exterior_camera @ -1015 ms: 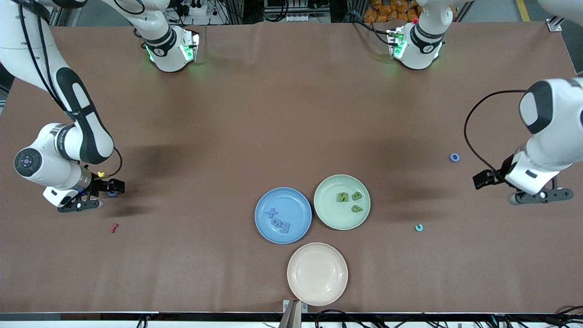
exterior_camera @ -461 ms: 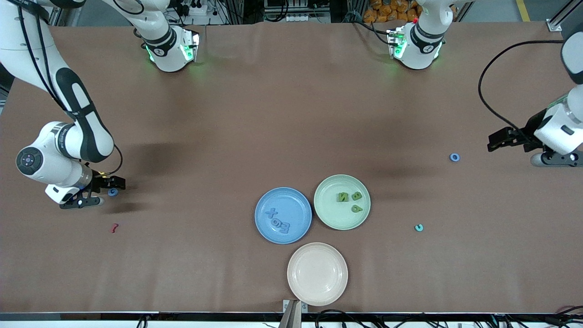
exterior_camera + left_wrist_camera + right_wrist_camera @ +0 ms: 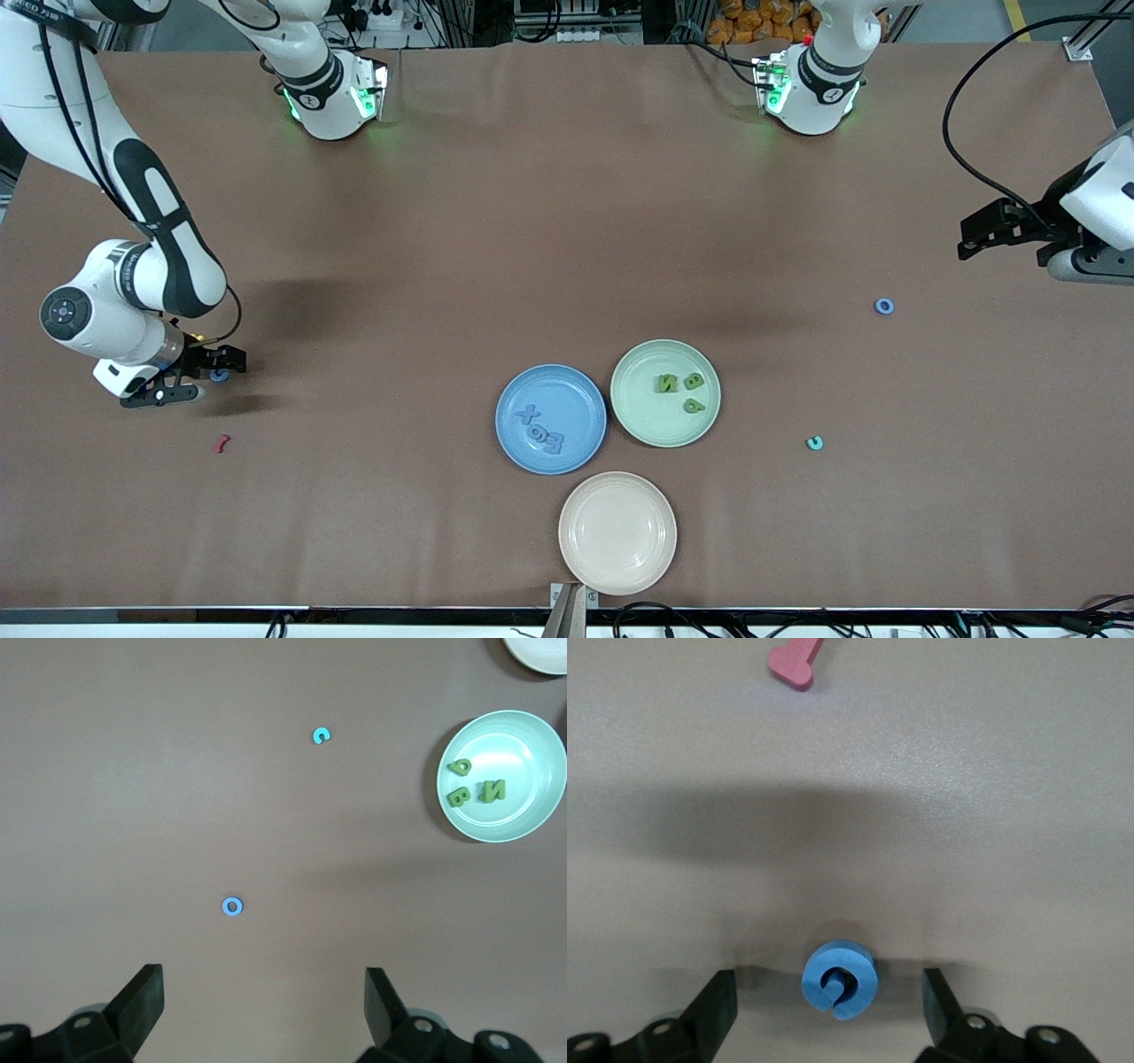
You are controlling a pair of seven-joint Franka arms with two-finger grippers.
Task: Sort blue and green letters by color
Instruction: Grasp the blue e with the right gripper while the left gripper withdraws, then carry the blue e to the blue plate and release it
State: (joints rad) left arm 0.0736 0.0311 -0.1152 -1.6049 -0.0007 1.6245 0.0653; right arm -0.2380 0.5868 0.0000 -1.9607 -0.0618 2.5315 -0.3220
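A blue letter (image 3: 218, 376) lies on the brown table at the right arm's end. My right gripper (image 3: 209, 373) is low over it and open; in the right wrist view the letter (image 3: 839, 980) sits between its fingers (image 3: 713, 1010), not touched. My left gripper (image 3: 1088, 262) is open and empty, high over the left arm's end of the table. A blue ring letter (image 3: 884, 307) lies below it and shows in the left wrist view (image 3: 232, 906). The blue plate (image 3: 567, 390) holds blue letters (image 3: 540, 434). The green plate (image 3: 651, 427) holds three green letters (image 3: 682, 391).
An empty pink plate (image 3: 617, 532) sits nearest the front camera. A teal letter (image 3: 814, 442) lies beside the green plate, toward the left arm's end. A red squiggle (image 3: 222, 443) lies near the right gripper and shows in the right wrist view (image 3: 796, 660).
My left arm has lifted and swung away from the plates toward the table's edge. My right gripper has shifted slightly, staying around the blue letter.
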